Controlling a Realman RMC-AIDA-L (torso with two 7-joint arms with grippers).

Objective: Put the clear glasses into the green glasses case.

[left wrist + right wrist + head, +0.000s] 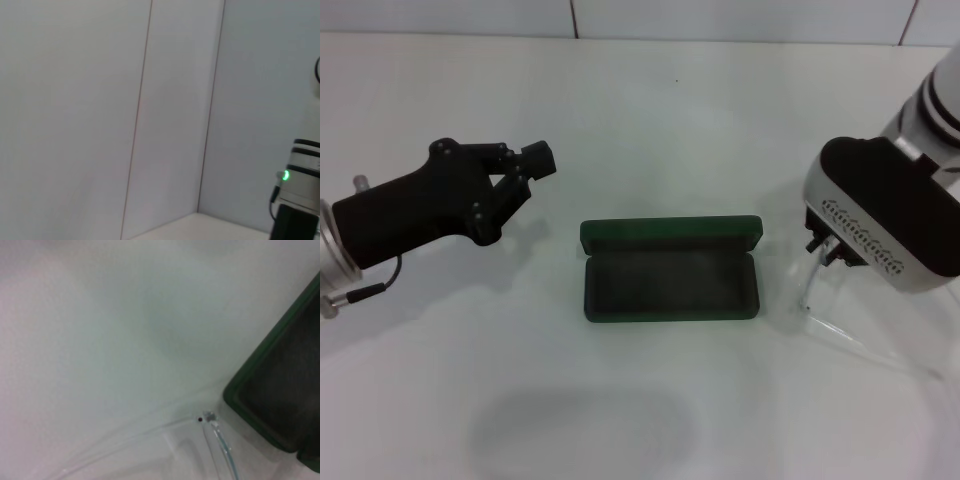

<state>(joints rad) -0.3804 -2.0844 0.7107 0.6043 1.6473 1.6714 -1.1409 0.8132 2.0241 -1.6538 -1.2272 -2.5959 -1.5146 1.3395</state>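
The glasses [835, 320] sit at my right, just beside the case's [670, 285] right end, the lens standing under my right gripper [832, 252] and one thin clear arm running along the surface [650, 130] away from the case, toward my right and nearer me. In the right wrist view the hinge corner of the glasses [206, 417] lies close to the case's rim [250, 410]. My right fingers are down at the top of the lens; I cannot tell whether they grip it. The case lies open, long axis left to right, lid up at the back. My left gripper [525, 175] hovers left of the case, fingers nearly together, holding nothing. The surface is white, with white tiled wall [100, 100] behind.
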